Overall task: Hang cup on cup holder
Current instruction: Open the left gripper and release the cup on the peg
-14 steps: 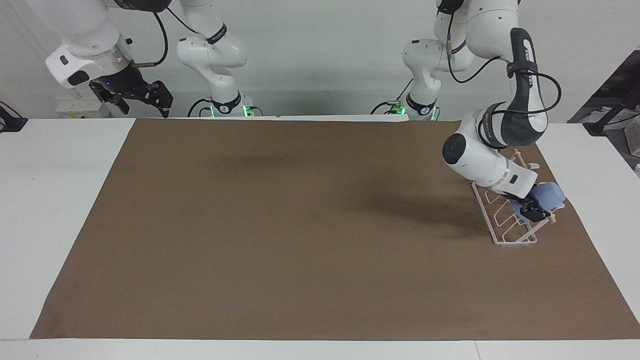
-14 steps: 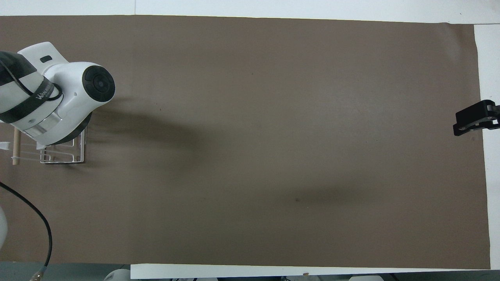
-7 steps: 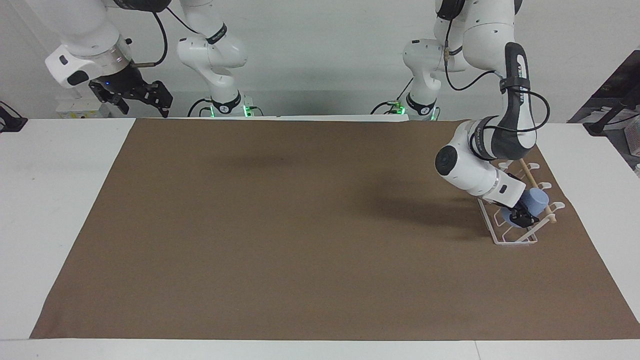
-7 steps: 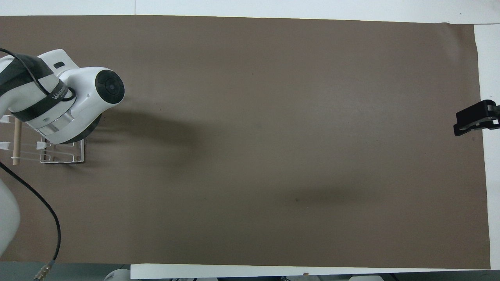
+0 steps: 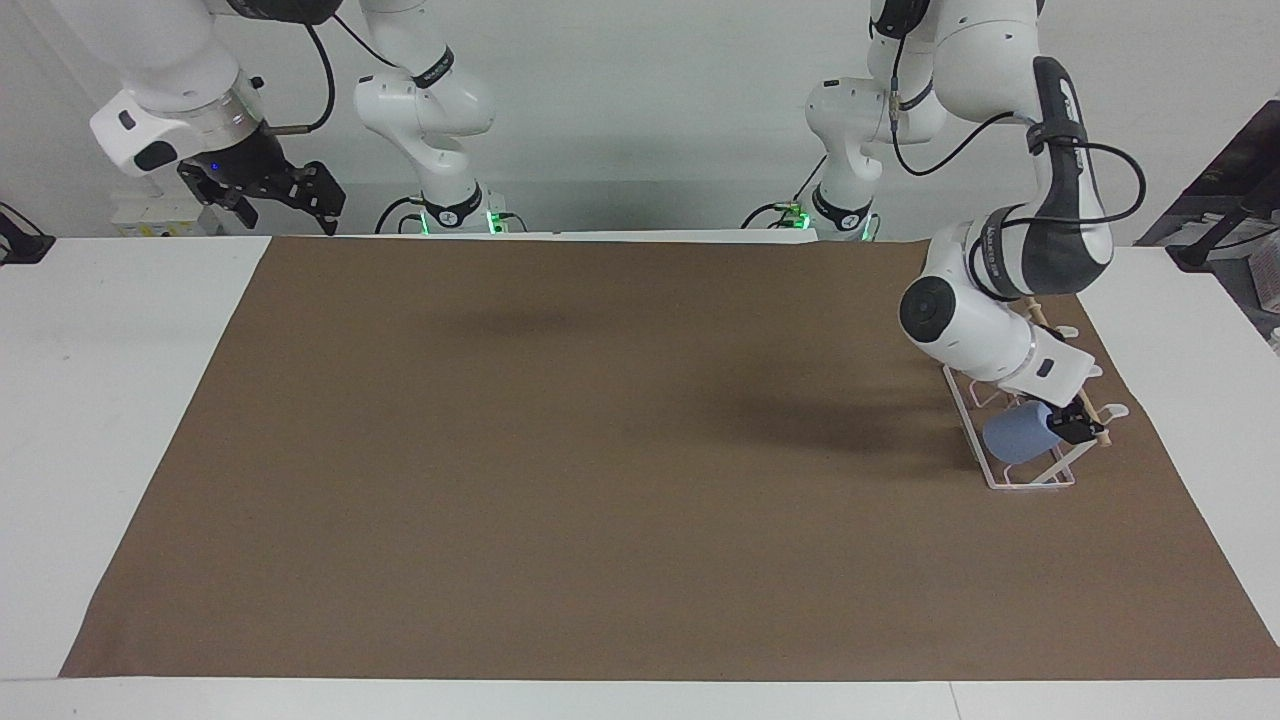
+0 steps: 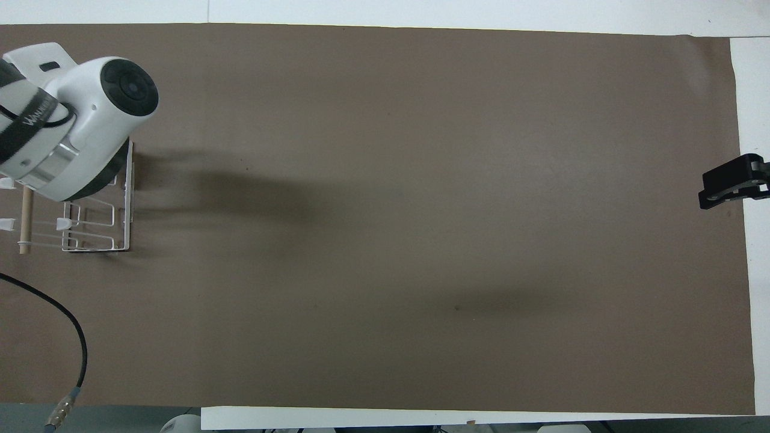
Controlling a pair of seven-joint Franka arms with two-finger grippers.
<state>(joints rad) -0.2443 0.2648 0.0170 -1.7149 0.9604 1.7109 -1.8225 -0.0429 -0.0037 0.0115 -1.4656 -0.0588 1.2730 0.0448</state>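
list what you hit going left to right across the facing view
right gripper, waiting above the table's edge → bare brown mat → blue cup lying on the cup holder → left gripper at the cup's end

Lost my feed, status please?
Left gripper over white wire cup holder, at light blue plastic cup lying on its prongs. Right gripper waits, open. Nothing blocking.

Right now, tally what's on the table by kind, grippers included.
Cup, light blue, on the rack at the left gripper: 1
Cup holder, white wire with a wooden dowel: 1
Brown mat: 1
Grippers: 2, the left gripper at the cup, the right gripper waiting, raised off the mat
Total: 5
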